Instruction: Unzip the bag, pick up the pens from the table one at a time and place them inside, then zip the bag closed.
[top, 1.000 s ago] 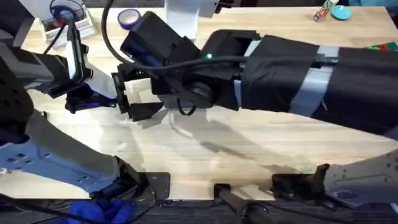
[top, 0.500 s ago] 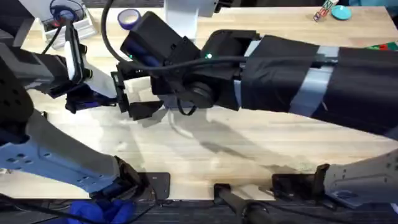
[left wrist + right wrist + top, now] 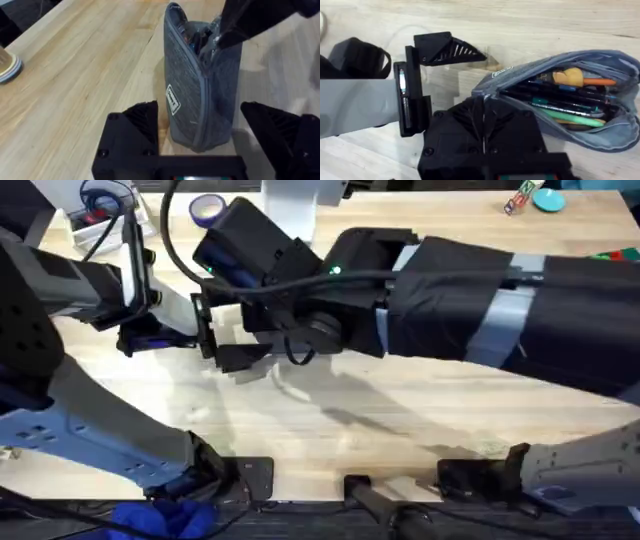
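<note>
Lately, item by item from the left:

1. Left gripper point(image 3: 197, 120). Changed in the last second: on the overhead view I see it has shifted rightward and a little away from the bases, closing on the right arm's tool. Its jaws are wide and straddle the bag without clamping it. One finger is just beside the fabric, and the other stands apart from it. I read this as getting set to steady the pouch.

2. The bag point(image 3: 190, 100). It stands on its narrow edge on the surface point(image 3: 75, 75), between the left jaws, with the label patch facing the left wrist camera. The zipper is open along most of the top and the mouth gapes.
   Contents, from the right wrist view: a packed bundle of pens, including a bright green pen point(image 3: 570, 119), several dark ones, and a yellow-orange piece point(image 3: 570, 76) near the top. I cannot tell which of the dark ones belongs to the task.

3. Right gripper point(image 3: 482, 107). Its jaws are pressed together at one end of the bag's mouth and seem to pinch the zipper there. The pull tab itself is hidden from me.

Judgement: loading looks finished, and zipping the bag shut remains.
</note>
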{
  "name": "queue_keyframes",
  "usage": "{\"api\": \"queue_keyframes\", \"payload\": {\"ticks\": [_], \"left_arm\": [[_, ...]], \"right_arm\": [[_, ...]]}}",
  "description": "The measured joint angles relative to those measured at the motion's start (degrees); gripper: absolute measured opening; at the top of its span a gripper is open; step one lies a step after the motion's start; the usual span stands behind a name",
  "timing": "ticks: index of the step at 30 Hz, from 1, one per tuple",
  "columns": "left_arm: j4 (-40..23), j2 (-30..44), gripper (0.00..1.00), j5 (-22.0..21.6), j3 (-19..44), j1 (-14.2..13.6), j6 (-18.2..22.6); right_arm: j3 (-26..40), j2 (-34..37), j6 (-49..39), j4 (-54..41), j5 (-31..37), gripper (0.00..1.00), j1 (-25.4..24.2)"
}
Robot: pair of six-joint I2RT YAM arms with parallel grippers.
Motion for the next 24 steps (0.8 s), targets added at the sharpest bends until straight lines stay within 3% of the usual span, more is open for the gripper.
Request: {"api": "queue_keyframes", "payload": {"ticks": [6,12,17,20,24], "left_arm": [[4.1,0.0,0.995,0.3,0.0,-2.2,-4.1],[5.7,0.0,0.994,1.5,0.0,-4.9,-5.7],[6.4,0.0,0.859,1.7,0.0,-6.8,-6.2],[6.4,0.0,0.821,1.7,0.0,-6.9,-6.3],[6.4,0.0,0.699,1.6,0.0,-6.9,-6.4]], "right_arm": [[0.0,0.0,0.0,0.1,0.0,0.031,0.0],[0.0,0.0,0.0,0.2,0.0,0.031,0.0],[0.0,0.0,-0.1,0.2,0.0,0.032,0.0],[0.0,0.0,-0.2,0.2,0.0,0.030,0.0],[0.0,0.0,-0.4,0.2,0.0,0.030,0.0]]}}
